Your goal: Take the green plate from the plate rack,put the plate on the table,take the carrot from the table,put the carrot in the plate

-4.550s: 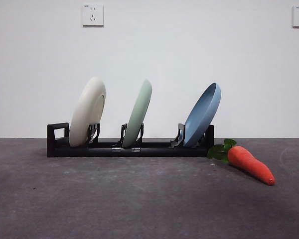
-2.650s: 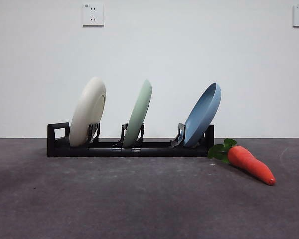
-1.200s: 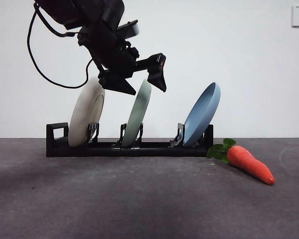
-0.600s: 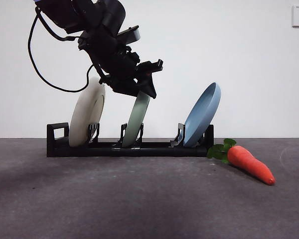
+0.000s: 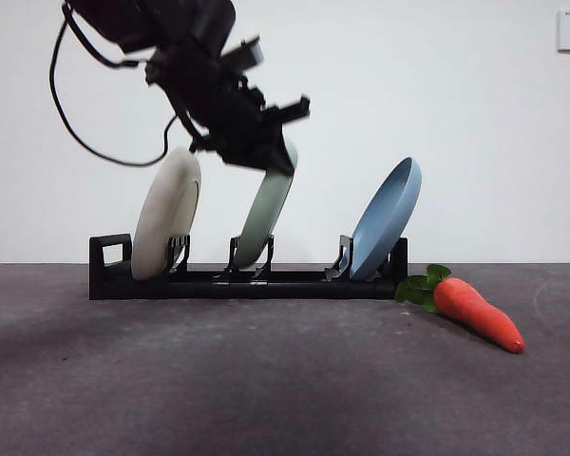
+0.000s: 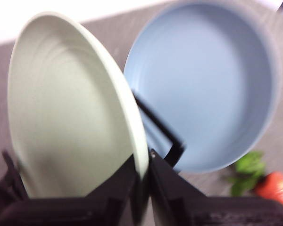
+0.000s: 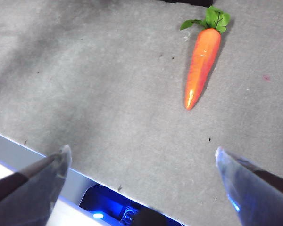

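The pale green plate [image 5: 264, 217] stands in the middle slot of the black plate rack [image 5: 294, 283], tilted right, its lower edge still between the prongs. My left gripper [image 5: 271, 157] comes down from the upper left and is shut on the plate's top rim. In the left wrist view the jaws [image 6: 142, 162] pinch the green plate [image 6: 70, 108] at its edge. The orange carrot [image 5: 475, 313] lies on the dark grey table [image 5: 266, 389] right of the rack. My right gripper [image 7: 142, 157] hangs open high above the table, the carrot [image 7: 202, 66] beyond it.
A cream plate [image 5: 166, 214] stands in the rack's left slot and a blue plate [image 5: 388, 218] in its right slot, close beside the green one. The blue plate [image 6: 207, 89] fills the left wrist view behind the green plate. A white wall rises behind the table.
The left arm came in from the upper left, its jaws shut on the green plate's top rim, and the plate has risen slightly in its slot. The carrot has not moved.
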Robot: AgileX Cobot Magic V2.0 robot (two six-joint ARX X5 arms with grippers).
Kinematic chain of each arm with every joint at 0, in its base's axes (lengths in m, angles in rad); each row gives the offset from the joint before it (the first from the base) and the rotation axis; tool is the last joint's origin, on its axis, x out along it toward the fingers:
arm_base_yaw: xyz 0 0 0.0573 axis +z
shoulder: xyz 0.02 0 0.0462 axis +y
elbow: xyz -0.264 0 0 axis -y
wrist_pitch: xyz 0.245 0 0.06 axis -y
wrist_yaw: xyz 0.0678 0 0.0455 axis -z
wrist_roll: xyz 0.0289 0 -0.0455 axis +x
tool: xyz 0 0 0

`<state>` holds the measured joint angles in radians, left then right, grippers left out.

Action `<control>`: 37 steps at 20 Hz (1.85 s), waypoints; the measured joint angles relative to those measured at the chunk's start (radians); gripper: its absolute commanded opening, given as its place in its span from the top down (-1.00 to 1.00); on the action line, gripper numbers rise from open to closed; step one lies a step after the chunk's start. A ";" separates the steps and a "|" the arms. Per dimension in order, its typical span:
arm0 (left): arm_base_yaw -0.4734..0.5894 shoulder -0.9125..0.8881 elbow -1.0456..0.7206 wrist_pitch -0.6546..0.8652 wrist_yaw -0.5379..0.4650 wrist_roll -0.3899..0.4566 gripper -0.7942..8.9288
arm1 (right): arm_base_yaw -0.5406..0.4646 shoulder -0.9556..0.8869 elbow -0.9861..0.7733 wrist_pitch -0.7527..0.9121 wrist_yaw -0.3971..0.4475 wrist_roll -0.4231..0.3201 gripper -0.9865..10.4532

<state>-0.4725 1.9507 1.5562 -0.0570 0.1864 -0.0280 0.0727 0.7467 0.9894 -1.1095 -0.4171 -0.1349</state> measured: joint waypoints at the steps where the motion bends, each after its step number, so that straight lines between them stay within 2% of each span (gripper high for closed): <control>1: 0.000 -0.029 0.000 0.002 0.011 -0.003 0.85 | 0.000 0.000 0.000 0.000 0.000 0.000 -0.32; 5: -0.002 -0.176 0.000 -0.023 0.068 -0.006 0.85 | 0.000 0.000 0.000 0.000 0.000 0.000 -0.32; 7: -0.018 -0.247 0.000 -0.114 0.071 -0.006 0.85 | 0.000 0.000 0.000 0.003 0.000 0.000 -0.32; 9: -0.056 -0.317 0.000 -0.242 0.062 0.029 0.85 | 0.000 0.000 0.000 0.003 0.000 0.000 -0.32; 10: -0.083 -0.351 0.000 -0.308 0.036 0.061 0.85 | 0.000 0.000 0.000 0.003 0.000 0.000 -0.32; 14: -0.237 -0.439 0.005 -0.607 -0.172 0.235 0.85 | 0.000 0.000 0.000 0.024 0.000 0.000 -0.32; 17: -0.327 -0.428 -0.026 -0.745 -0.272 0.295 0.85 | 0.000 0.001 0.000 0.028 0.000 0.006 -0.32; 21: -0.479 -0.423 -0.179 -0.680 -0.453 0.328 0.85 | 0.000 0.001 0.000 0.028 0.000 0.008 -0.32; 23: -0.529 -0.410 -0.293 -0.585 -0.521 0.348 0.85 | 0.000 0.003 0.000 0.029 0.000 0.008 -0.32; 26: -0.581 -0.377 -0.475 -0.409 -0.680 0.417 0.85 | 0.000 0.007 0.000 0.029 0.000 0.008 -0.32; 29: -0.595 -0.343 -0.581 -0.243 -0.699 0.470 0.85 | 0.000 0.007 0.000 0.030 0.000 0.008 -0.32; 32: -0.595 -0.276 -0.587 -0.146 -0.711 0.492 0.85 | 0.000 0.014 0.000 0.030 0.000 0.008 -0.32; 37: -0.595 -0.165 -0.588 -0.122 -0.726 0.526 0.85 | 0.000 0.028 0.000 0.033 0.000 0.008 -0.32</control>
<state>-1.0676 1.7855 0.9684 -0.1787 -0.5396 0.4984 0.0727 0.7746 0.9894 -1.0767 -0.4171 -0.1272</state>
